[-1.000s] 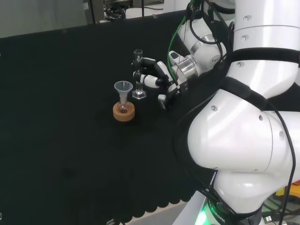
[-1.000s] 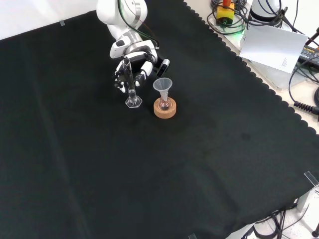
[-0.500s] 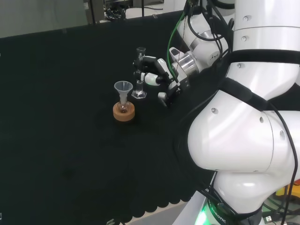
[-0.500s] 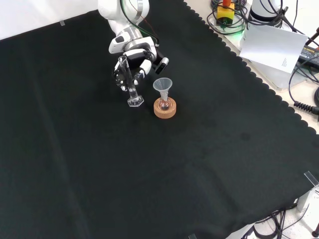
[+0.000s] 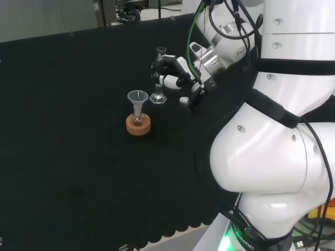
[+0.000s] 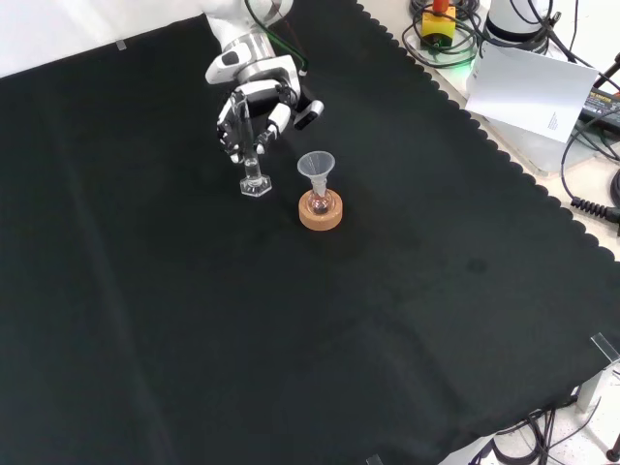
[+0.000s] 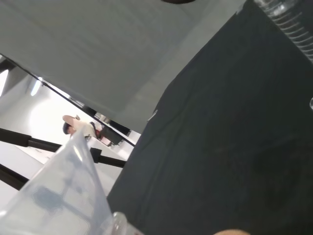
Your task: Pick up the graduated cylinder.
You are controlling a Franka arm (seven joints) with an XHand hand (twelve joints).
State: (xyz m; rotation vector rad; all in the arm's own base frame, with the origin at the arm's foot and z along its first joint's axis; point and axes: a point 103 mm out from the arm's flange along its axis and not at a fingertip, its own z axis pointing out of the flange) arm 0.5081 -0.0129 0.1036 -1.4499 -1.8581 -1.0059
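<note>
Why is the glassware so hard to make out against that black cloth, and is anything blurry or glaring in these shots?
Head view: the clear glass graduated cylinder in the black and white hand shows only as faint highlights on the black cloth. Front view: the clear funnel catches light on its rim and stands out more. Wrist view: a pale, blurred clear shape sits very close, and the bright room behind glares.

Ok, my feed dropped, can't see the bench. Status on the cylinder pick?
Hand shut on graduated cylinder. Cylinder looks lifted off the cloth, slightly tilted. Funnel flask on cork ring close beside it, not touching.
</note>
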